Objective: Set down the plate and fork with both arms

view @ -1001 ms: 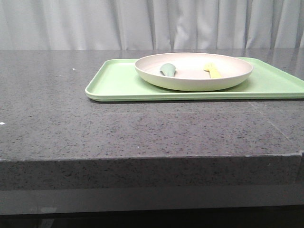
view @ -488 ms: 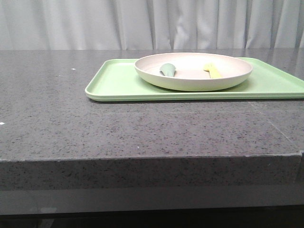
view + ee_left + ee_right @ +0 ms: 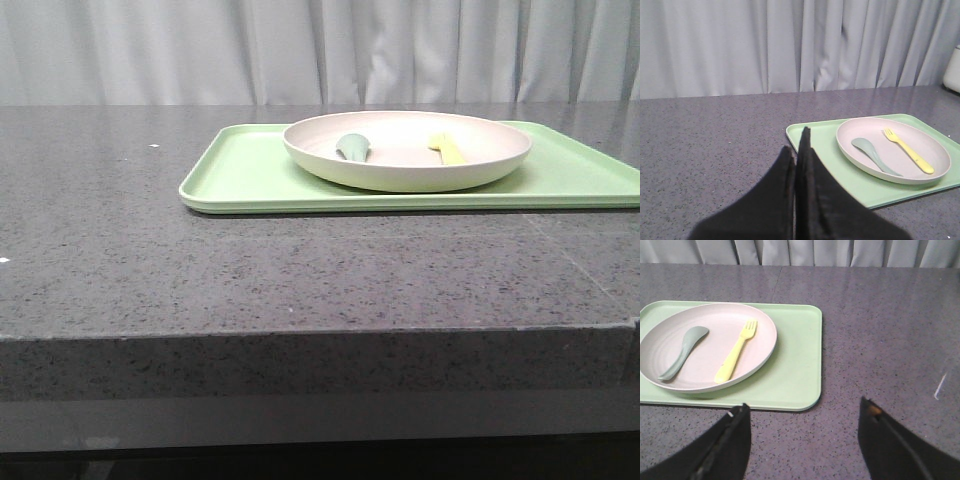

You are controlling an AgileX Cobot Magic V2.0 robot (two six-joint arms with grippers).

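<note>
The cream-white plate (image 3: 408, 150) sits on the light-green tray (image 3: 250, 180) at the back right of the dark table. The yellow fork (image 3: 449, 148) lies in the plate's right half. Plate (image 3: 893, 148) and fork (image 3: 907, 150) also show in the left wrist view, and plate (image 3: 705, 347) and fork (image 3: 737, 351) in the right wrist view. My left gripper (image 3: 796, 142) is shut and empty, short of the tray's left edge. My right gripper (image 3: 802, 412) is open and empty over bare table by the tray's near right corner. Neither gripper shows in the front view.
A dull grey-green utensil (image 3: 354, 146) lies in the plate's left half, beside the fork. The tray (image 3: 795, 365) is far wider than the plate. A grey curtain (image 3: 320, 50) hangs behind the table. The table's front edge (image 3: 320, 335) runs across the front view.
</note>
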